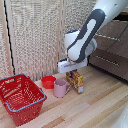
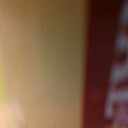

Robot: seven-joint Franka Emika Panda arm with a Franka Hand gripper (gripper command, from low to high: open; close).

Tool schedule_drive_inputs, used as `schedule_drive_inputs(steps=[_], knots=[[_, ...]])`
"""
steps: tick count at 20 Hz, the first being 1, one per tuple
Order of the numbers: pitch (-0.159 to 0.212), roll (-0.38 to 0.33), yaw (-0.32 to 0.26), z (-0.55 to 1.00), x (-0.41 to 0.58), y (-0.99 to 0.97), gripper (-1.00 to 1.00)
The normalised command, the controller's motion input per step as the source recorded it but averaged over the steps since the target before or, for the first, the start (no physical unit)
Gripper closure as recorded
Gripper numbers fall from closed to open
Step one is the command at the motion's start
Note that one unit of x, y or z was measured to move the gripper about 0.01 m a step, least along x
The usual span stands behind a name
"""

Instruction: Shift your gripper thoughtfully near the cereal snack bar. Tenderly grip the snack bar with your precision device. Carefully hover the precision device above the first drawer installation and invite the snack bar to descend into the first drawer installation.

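The cereal snack bar [image 1: 77, 81], a red and yellow packet, stands upright on the wooden table just to the exterior view's right of a pink mug [image 1: 61, 88]. My gripper [image 1: 74, 74] hangs straight above it, its white block directly over the packet's top edge and its fingers down at that edge. The fingers are too small and hidden to show their gap. The wrist view is a blurred close-up of a yellow and dark red surface [image 2: 100, 60], apparently the packet. The first drawer installation [image 1: 118, 30] is the top drawer of the dark chest at the exterior view's right, partly behind my arm.
A red bowl [image 1: 48, 81] sits behind the mug. A red wire basket [image 1: 20, 97] stands at the front on the exterior view's left. The lower drawer [image 1: 112, 56] has a similar silver handle. A slatted screen [image 1: 35, 35] closes off the back.
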Motion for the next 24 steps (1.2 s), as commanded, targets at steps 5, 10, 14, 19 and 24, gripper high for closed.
schedule_drive_inputs(steps=[5,10,14,19,24], knots=[[0.000,0.025,0.000,1.00,0.233,-0.05,1.00],[0.000,0.048,0.000,0.99,0.401,-0.16,1.00],[0.000,0.045,-0.033,0.97,0.456,-0.12,1.00],[0.000,0.078,-0.101,0.82,0.395,-0.02,1.00],[0.028,0.157,-0.144,0.64,0.192,0.00,1.00]])
